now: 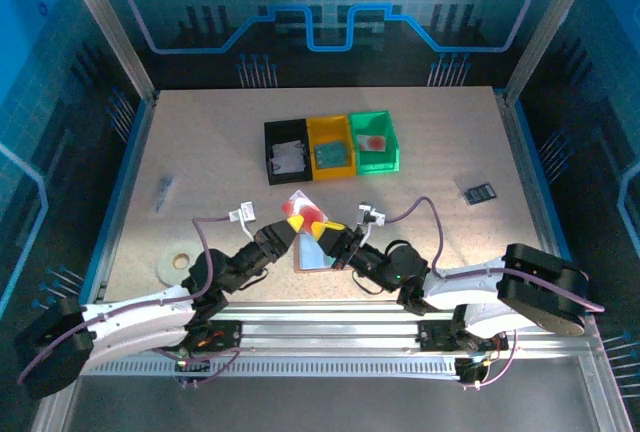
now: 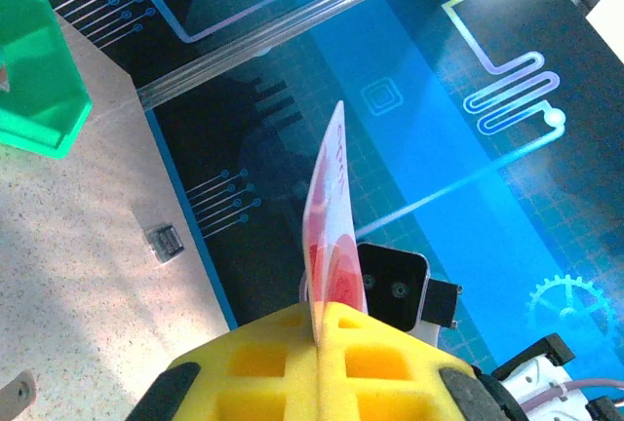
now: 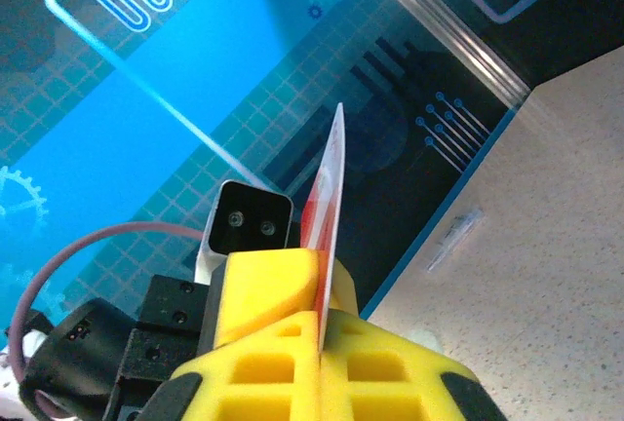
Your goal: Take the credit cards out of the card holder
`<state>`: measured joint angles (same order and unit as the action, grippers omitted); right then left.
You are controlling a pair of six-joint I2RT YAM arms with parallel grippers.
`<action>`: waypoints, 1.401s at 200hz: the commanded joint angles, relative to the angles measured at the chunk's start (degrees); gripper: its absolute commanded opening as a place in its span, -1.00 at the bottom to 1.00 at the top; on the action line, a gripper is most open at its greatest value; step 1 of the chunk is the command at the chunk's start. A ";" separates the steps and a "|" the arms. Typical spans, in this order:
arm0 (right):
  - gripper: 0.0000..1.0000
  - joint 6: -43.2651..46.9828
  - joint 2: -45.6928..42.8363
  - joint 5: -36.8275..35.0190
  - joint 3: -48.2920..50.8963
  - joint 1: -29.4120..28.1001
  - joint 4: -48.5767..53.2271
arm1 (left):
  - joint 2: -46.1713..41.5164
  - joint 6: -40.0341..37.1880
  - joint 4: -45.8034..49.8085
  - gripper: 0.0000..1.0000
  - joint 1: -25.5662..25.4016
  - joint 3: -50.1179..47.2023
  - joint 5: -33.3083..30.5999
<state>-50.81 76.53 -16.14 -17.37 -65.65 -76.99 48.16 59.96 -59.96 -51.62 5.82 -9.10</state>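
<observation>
Left gripper (image 2: 314, 322) and right gripper (image 3: 322, 316) both pinch one red-and-white credit card (image 2: 330, 202).
It lies roughly flat between their tips, its print unreadable; the card holder (image 1: 315, 256) lies just beneath them.

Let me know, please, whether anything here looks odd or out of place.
One credit card is clamped by the left gripper and the right gripper at once, held up off the table close to the card holder. Nothing looks spilled or damaged.
</observation>
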 commanded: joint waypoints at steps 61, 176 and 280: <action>-1.00 -0.03 1.25 1.66 -2.92 0.37 -4.16 | -0.50 -0.38 4.20 -0.60 -0.70 -1.27 -0.11; -1.00 -0.12 -25.69 8.21 -6.63 17.52 51.26 | -20.81 -12.54 49.00 0.98 -0.50 9.74 -6.29; -1.00 16.59 -28.89 35.57 -24.37 51.25 98.29 | -8.64 -28.93 94.73 0.98 13.29 41.41 -9.57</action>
<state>-39.42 44.29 7.94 -37.50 -20.45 9.30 36.91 37.93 22.63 -42.89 42.24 -18.52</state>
